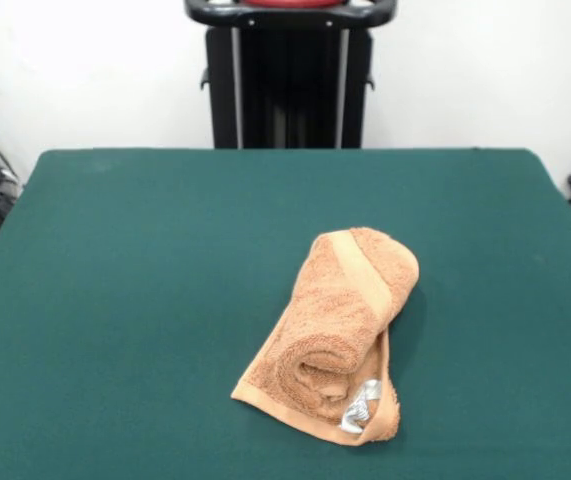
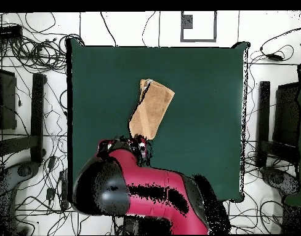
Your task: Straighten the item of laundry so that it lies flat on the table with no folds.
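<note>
The item of laundry point(image 1: 330, 330) is an orange-tan towel, loosely rolled and folded over itself into a long bundle right of the middle of the table point(image 1: 135, 290). A white-silver label point(image 1: 361, 407) shows at its near end. From overhead the towel point(image 2: 151, 109) lies slanted on the green table point(image 2: 202, 92). The red and black arm point(image 2: 146, 190) is drawn back over the robot-side edge. Its gripper point(image 2: 135, 147) sits just off the towel's nearer end, with nothing seen in it. The front view does not show the gripper.
The black pedestal point(image 1: 290, 85) stands behind the table's far edge. Cables point(image 2: 29, 55) and dark stands point(image 2: 272, 123) lie on the floor on both sides of the table.
</note>
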`<state>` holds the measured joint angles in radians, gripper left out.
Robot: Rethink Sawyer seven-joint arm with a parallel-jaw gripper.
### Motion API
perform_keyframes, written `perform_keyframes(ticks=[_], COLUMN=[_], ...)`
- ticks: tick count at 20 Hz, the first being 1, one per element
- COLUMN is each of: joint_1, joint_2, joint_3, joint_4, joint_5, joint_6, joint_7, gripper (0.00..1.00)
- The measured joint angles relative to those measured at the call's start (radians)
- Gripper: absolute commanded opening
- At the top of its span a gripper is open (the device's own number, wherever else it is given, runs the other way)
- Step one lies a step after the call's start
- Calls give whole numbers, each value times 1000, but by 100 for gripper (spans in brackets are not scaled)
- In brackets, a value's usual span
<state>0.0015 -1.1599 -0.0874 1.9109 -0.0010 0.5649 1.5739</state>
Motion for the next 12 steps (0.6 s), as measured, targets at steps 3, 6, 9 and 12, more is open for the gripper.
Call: perform_keyframes(ticks=[3, 6, 9, 12], joint_1=[-3, -6, -8, -8], joint_2=[0, 5, 25, 46], joint_3=[0, -2, -5, -6], joint_4=[14, 32, 53, 71], joint_5=[0, 0, 0, 0], joint_6=[-34, -80, -135, -181], joint_7=[0, 0, 0, 0], gripper=[100, 100, 100, 100])
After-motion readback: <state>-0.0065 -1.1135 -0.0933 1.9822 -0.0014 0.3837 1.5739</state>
